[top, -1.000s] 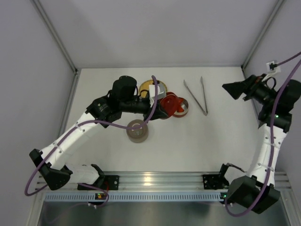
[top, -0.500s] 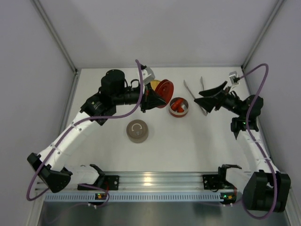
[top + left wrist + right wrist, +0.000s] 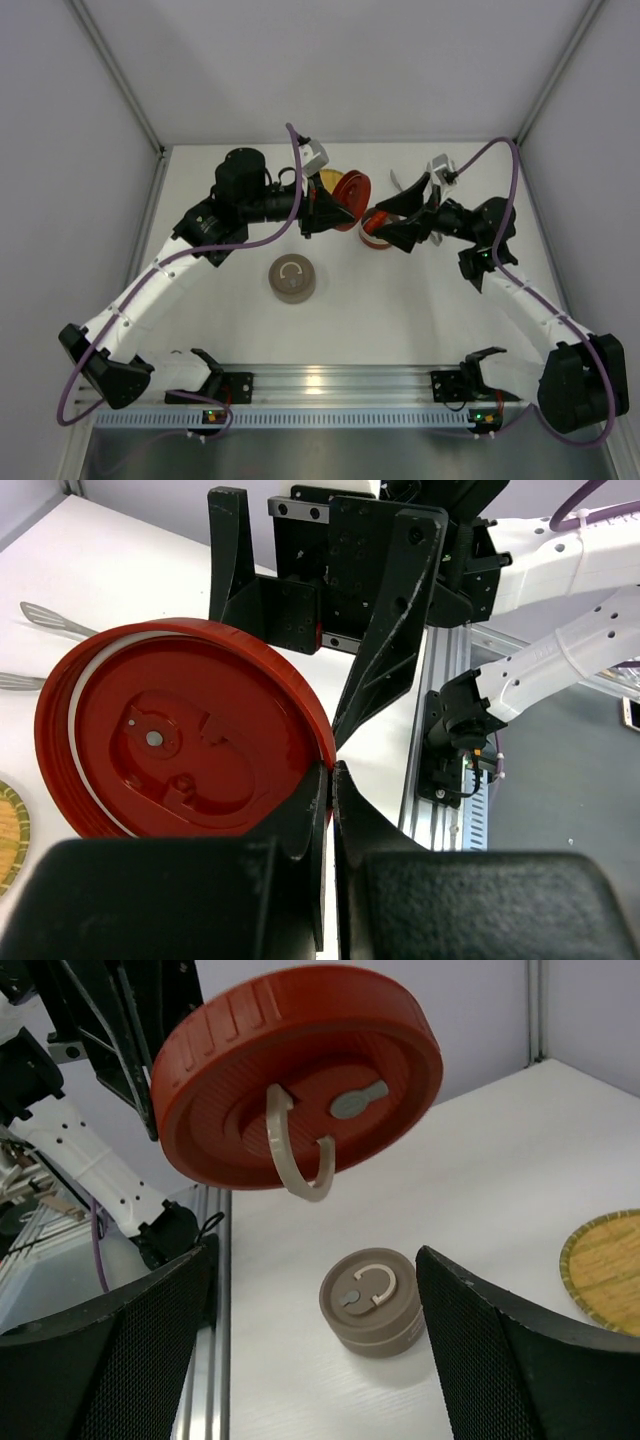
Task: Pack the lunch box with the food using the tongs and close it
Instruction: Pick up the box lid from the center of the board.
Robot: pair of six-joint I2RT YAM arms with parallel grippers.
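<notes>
From above, the left hand (image 3: 338, 208) is pinching the red lid (image 3: 351, 188) on edge at upper centre, while the right hand (image 3: 388, 225) is standing wide and empty just beside it, the food showing between its fingers; the tongs (image 3: 397, 181) are peeking out behind that arm. In the left wrist view, the fingers (image 3: 300, 810) are gripping only the lid's rim, so a bump from the right hand is risking a twist and drop. In the right wrist view, the lid is hanging close ahead.

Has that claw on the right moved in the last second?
Yes. The right gripper swung leftward and ended much nearer the brown tin, which stayed put.
</notes>
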